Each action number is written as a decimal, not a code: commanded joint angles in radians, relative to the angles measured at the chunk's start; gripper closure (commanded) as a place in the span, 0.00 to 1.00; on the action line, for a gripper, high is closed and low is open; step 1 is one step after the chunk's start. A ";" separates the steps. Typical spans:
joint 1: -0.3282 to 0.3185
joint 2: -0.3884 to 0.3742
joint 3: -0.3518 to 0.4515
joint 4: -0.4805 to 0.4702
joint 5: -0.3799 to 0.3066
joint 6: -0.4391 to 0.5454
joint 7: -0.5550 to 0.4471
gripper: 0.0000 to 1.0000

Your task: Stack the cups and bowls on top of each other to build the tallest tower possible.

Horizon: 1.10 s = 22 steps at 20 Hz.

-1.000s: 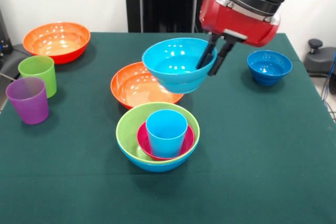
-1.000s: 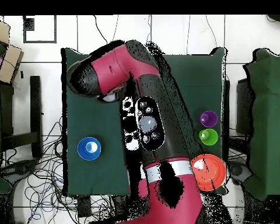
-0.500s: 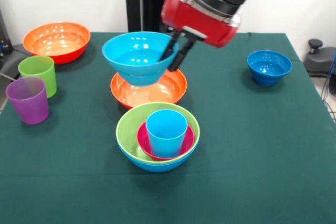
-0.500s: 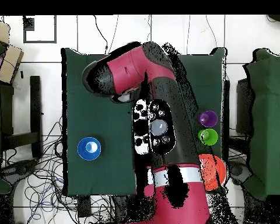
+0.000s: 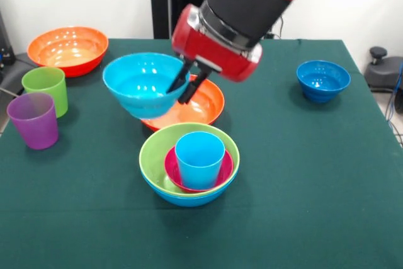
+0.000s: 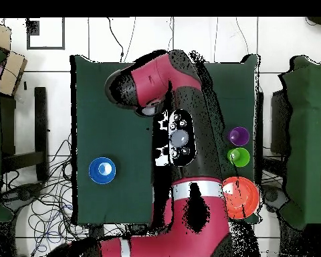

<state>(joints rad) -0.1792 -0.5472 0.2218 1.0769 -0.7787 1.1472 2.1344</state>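
Note:
My gripper [image 5: 177, 96] is shut on the rim of a cyan bowl [image 5: 138, 83], one finger inside and one outside. It holds the bowl in the air, tilted a little, over the left edge of an orange bowl [image 5: 204, 105] on the green table. In front of that stands the tower [image 5: 189, 187]: a blue bowl under a lime green bowl [image 5: 151, 155], a magenta bowl [image 5: 173, 171] and a light blue cup [image 5: 199, 154]. In the overhead view the arm [image 6: 183, 100] hides the gripper, the held bowl and the tower.
A second orange bowl [image 5: 67, 48] [image 6: 240, 197] sits at one table corner. A lime green cup [image 5: 47, 89] [image 6: 239, 157] and a purple cup [image 5: 33, 120] [image 6: 239, 136] stand beside it. A dark blue bowl [image 5: 323, 80] [image 6: 102, 170] rests alone on the opposite side.
The gripper has carried the cyan bowl leftward in the front view and slightly lower, from above the orange bowl's right to its left edge. Nothing else moved.

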 commanded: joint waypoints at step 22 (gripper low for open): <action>0.077 0.164 -0.092 -0.116 0.053 -0.092 0.159 1.00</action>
<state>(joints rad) -0.1144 -0.3733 0.1195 0.9833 -0.7521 1.1470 2.1457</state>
